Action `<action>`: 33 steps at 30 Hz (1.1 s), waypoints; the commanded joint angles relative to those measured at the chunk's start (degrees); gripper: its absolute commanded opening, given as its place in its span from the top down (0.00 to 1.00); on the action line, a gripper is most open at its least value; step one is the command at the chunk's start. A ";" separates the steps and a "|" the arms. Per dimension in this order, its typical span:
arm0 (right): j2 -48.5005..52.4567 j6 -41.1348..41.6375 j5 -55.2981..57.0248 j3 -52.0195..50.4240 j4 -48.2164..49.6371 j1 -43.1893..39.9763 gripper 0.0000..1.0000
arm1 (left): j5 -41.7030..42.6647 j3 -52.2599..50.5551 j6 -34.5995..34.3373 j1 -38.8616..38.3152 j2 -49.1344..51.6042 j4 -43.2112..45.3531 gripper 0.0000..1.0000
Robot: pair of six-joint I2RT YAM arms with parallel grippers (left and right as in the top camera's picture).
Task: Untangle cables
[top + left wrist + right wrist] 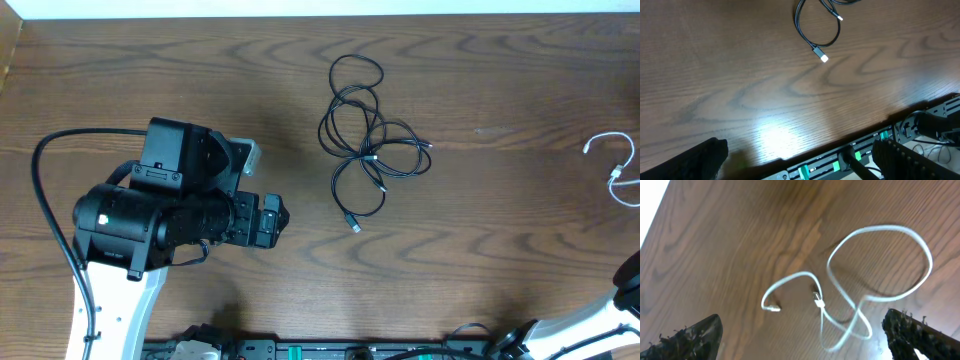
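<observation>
A tangle of thin black cables (365, 135) lies in loose loops at the table's middle back, with a plug end (354, 224) toward the front. Its lowest loop and silver plug show in the left wrist view (821, 54). A white cable (618, 170) lies at the far right edge; the right wrist view shows it in loose loops (860, 287) with two plug ends. My left gripper (270, 222) is open and empty, left of the black cables. My right gripper (805, 342) is open and empty above the white cable; the overhead shows only part of that arm.
The left arm's thick black lead (50, 200) curves along the left side. A black rail with green clips (850, 157) runs along the table's front edge. The table's back edge (300, 14) meets a white surface.
</observation>
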 commanded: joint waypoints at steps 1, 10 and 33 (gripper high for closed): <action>-1.29 0.68 -5.81 0.72 -1.33 0.96 0.01 | 0.50 0.85 -0.94 0.17 0.22 0.07 0.02; -1.27 12.15 3.61 -0.44 -14.86 5.81 0.01 | 0.50 0.85 -0.92 0.17 1.84 0.02 0.02; -1.22 14.62 6.60 -27.43 13.68 7.56 0.17 | 0.52 0.85 -1.01 0.17 1.97 0.04 0.02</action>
